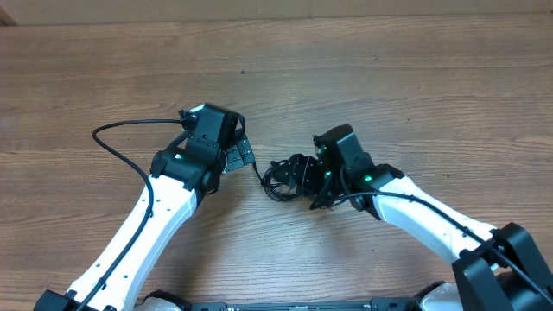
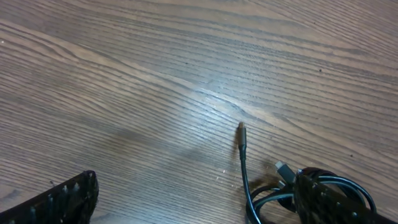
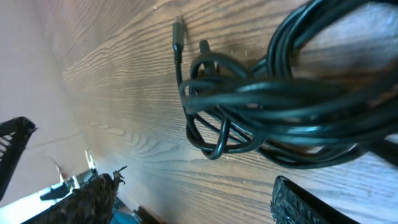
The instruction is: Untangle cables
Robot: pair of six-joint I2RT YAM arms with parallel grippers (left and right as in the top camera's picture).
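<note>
The cables (image 1: 289, 173) lie as one small knotted bundle near the middle of the wooden surface (image 1: 389, 69), between my two arms, just under the right gripper (image 3: 194, 186) and close to the left gripper (image 1: 235, 154). I judge them light, thin and floppy, with a smooth black jacket that could slip between the fingers. The whole coil should lift or drag as a lump if I pull on one loop, so one side has to pin it while the other draws a strand out. The best hold looks like the free tail (image 2: 244, 168) that runs out of the bundle to a small plug (image 2: 241, 127), taken on the cord just behind the plug and not on the plug itself, which looks too small to bear a hard pinch. I count one bundle and two plug ends: that one and a second plug (image 3: 203, 45) beside it. I cannot tell how many separate cords are wound inside. Both grippers stand with fingers apart, holding nothing, though the right one sits over the coil.
</note>
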